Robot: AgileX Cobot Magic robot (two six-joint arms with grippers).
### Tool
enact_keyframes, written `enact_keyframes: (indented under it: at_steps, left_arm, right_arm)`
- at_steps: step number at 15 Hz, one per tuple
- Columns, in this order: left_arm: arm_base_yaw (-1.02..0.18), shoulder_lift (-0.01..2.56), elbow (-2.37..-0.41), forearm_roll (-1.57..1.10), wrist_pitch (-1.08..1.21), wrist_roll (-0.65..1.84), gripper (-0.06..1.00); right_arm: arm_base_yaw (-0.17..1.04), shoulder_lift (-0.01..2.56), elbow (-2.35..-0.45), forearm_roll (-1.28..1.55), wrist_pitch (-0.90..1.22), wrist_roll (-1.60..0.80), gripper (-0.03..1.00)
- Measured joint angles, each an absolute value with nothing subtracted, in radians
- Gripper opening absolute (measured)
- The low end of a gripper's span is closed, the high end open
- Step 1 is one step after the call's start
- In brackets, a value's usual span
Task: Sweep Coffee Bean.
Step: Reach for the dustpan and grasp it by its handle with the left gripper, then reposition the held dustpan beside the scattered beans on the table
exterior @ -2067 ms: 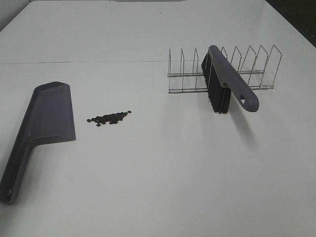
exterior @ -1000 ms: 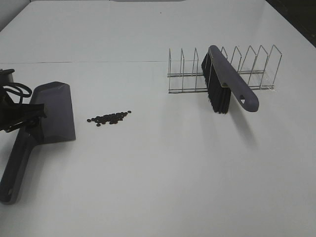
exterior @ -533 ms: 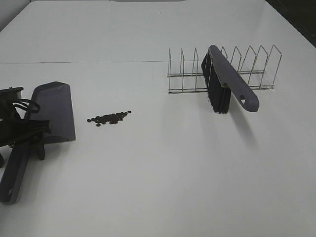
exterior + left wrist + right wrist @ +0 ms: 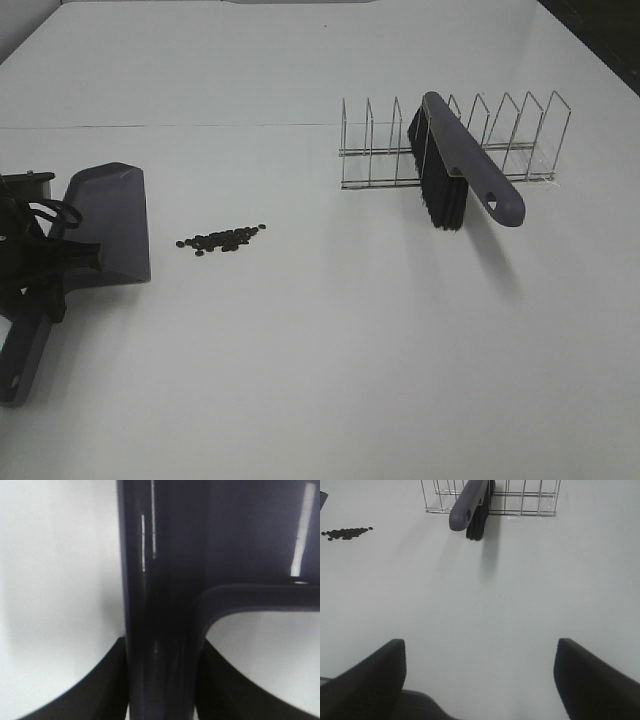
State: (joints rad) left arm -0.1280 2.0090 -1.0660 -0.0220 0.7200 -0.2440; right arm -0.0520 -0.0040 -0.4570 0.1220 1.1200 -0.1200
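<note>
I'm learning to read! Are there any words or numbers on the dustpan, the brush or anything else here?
None. No words, numbers or signs show on the dustpan, the brush, the wire rack or the table in any view.

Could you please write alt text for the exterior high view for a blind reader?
The left end effector is shut on the handle of a purple dustpan at the left edge of a white table. A cluster of coffee beans lies to its right; a brush leans in a wire rack farther right.
</note>
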Motion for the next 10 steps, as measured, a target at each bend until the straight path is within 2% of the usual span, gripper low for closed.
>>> enact_keyframes:
  at_steps: [10]
  left_arm:
    - [-0.128, 2.009, -1.072, 0.013, 0.731, -0.177, 0.33]
  right_arm:
    - [-0.052, -0.004, -0.456, 0.122, 1.119, -0.086, 0.76]
